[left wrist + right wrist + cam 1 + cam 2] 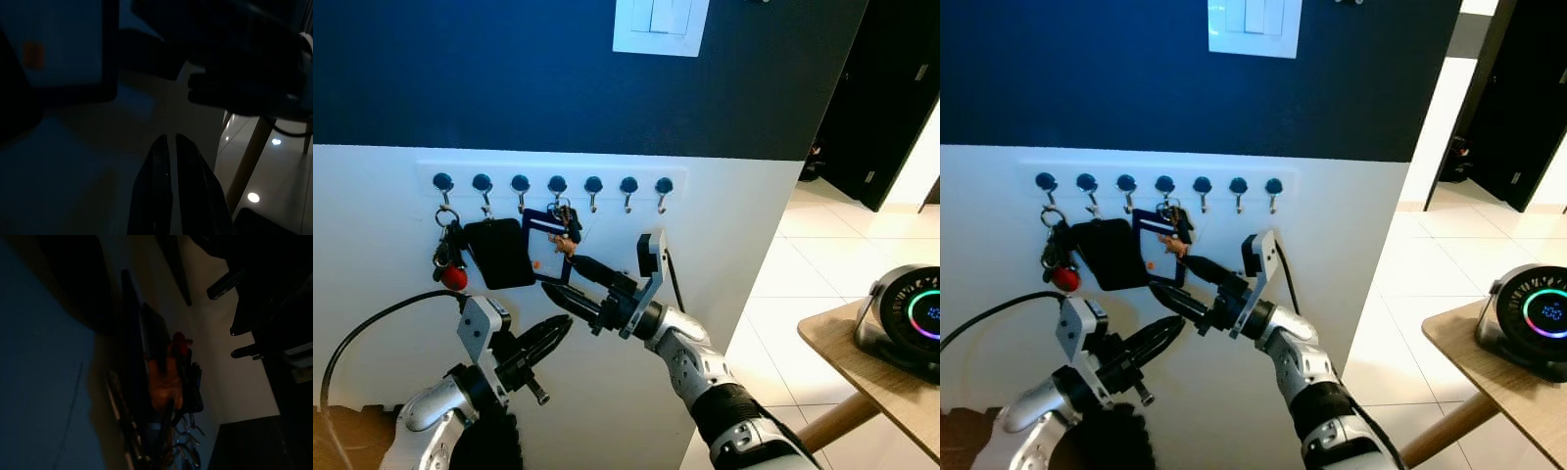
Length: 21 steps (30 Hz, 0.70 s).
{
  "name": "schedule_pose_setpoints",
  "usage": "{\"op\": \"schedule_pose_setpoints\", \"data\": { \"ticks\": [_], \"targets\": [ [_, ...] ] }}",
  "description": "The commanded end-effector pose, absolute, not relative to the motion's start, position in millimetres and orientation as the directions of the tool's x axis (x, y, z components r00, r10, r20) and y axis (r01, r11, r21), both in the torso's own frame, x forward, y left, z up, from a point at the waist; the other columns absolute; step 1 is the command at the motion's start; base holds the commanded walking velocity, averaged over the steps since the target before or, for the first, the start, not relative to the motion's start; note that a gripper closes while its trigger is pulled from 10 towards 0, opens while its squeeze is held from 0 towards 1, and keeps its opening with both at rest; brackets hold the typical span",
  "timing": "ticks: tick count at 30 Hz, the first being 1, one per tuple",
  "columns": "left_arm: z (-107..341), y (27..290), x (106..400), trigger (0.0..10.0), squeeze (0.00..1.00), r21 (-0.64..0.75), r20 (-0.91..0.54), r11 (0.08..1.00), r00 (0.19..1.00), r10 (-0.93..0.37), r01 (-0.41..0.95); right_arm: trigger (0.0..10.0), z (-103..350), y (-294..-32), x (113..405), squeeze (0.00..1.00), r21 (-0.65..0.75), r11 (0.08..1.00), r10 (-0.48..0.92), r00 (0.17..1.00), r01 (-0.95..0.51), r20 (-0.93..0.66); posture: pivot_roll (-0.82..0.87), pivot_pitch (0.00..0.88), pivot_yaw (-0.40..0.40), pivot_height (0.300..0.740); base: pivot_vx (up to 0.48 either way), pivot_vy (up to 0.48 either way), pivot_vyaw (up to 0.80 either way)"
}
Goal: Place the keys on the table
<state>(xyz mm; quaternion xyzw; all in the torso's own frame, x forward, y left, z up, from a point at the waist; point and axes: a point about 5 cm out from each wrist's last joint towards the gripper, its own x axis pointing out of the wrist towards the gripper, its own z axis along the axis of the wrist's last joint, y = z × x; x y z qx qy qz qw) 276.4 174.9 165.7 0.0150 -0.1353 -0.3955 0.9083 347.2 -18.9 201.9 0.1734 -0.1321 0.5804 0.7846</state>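
Black right gripper (566, 278), fingers spread open near the hanging keys (564, 223), should close gently, while the left gripper (548, 338) waits shut.

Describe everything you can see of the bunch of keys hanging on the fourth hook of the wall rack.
The bunch of keys hangs from the fourth blue-knobbed hook of the rack, against the white wall. It has metal rings, dark keys or fobs, a small orange-brown charm and a dark blue card-like tag. The right gripper reaches up just beneath it, jaws open; contact is unclear.
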Motion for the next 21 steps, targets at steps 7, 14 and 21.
{"op": "schedule_pose_setpoints", "data": {
  "ticks": [7,14,21],
  "targets": [
    [177,189,274,10.0,0.00,0.130,0.261,0.702,0.658,-0.706,0.701,10.0,211,7,337,0.00,0.122,0.171,0.864,0.208,-0.978,0.458,0.06,0.056,-0.071,0.740,0.000,0.000,0.00],
    [172,205,266,10.0,0.00,0.106,0.229,0.712,0.680,-0.696,0.694,10.0,212,7,338,0.00,0.136,0.178,0.858,0.221,-0.975,0.464,0.06,0.055,-0.073,0.740,0.000,0.000,0.00],
    [173,216,262,10.0,0.00,0.102,0.221,0.726,0.696,-0.683,0.680,10.0,212,7,337,0.00,0.140,0.164,0.860,0.211,-0.976,0.464,0.06,0.055,-0.076,0.740,0.000,0.000,0.00]
  ]
}}
